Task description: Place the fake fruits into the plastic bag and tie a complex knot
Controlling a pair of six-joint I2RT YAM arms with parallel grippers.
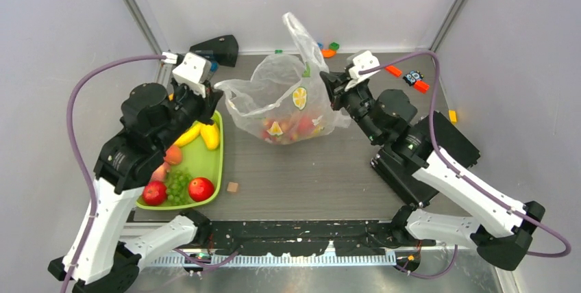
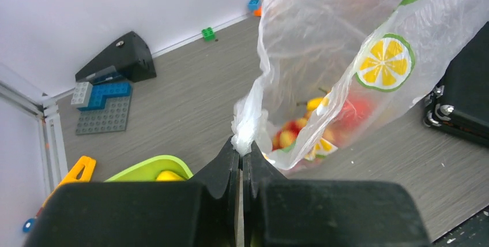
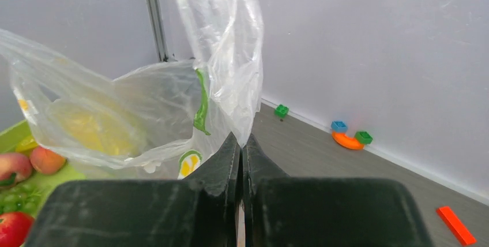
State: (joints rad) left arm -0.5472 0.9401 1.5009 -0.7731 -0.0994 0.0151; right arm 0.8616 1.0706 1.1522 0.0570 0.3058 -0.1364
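Clear plastic bag (image 1: 274, 94) hangs above the bench (image 1: 308, 176), fake fruits (image 1: 288, 129) inside — left fingers (image 2: 228, 163) clamp its left edge, right fingers (image 3: 228, 160) clamp its raised handle. More fruits lie in the green tray (image 1: 212, 163).

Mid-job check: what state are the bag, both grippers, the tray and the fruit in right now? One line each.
plastic bag: mouth open, untied, partly filled.
left gripper: jaws shut on the bag's left rim.
right gripper: jaws shut on the bag's right handle.
bagged fruits: lying at the bag's bottom.
loose fruits: on the lime-green tray, not yet bagged.
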